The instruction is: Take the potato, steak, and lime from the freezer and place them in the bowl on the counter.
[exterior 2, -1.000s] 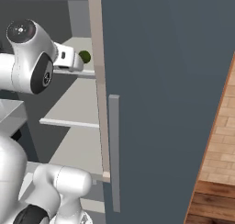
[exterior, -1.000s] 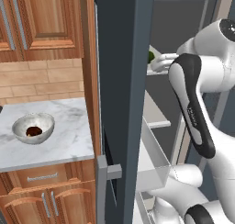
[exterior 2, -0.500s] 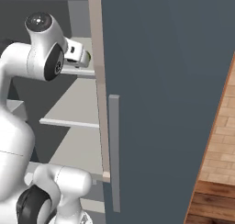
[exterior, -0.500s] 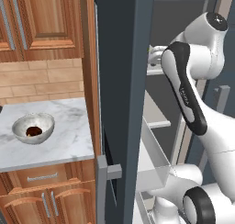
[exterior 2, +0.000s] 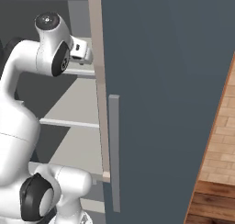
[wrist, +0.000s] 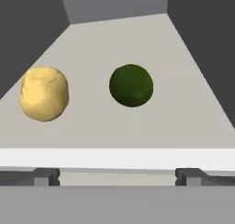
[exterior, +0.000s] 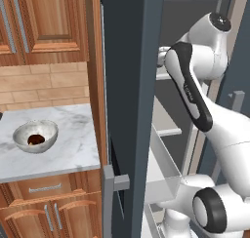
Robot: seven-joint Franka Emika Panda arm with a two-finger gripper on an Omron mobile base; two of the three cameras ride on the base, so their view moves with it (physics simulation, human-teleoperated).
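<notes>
**Jaws wide at the freezer shelf, lime dead ahead**

Jaws [wrist: 117, 176] stand fully apart and empty, their two dark tips poking up at the near lip of the freezer shelf [wrist: 137, 126] in the hand view.

Going left to right on that shelf: the potato [wrist: 44, 93] sits to the left, a yellow-tan lump with faint cracks, and the lime [wrist: 131, 85] sits nearly centred between the tips, a little farther back. The two are well apart, with bare shelf between them.

In the left base view, the bowl [exterior: 35, 136] rests on the marble tabletop [exterior: 73, 149] at the left, with a dark brown-red piece in it that I take to be the steak [exterior: 34, 139]. To its right stands the open door of the freezer [exterior: 129, 86], then the white arm reaching into the upper shelf.

Judged from this, the step in hand is a reach for the lime. To do it well, drive straight forward so the ball ends midway between the fingers, keep the tips just above the shelf, and close only once they straddle its widest part. A round fruit may roll if nudged off-centre, so avoid touching it early, and keep clear of the potato.
</notes>
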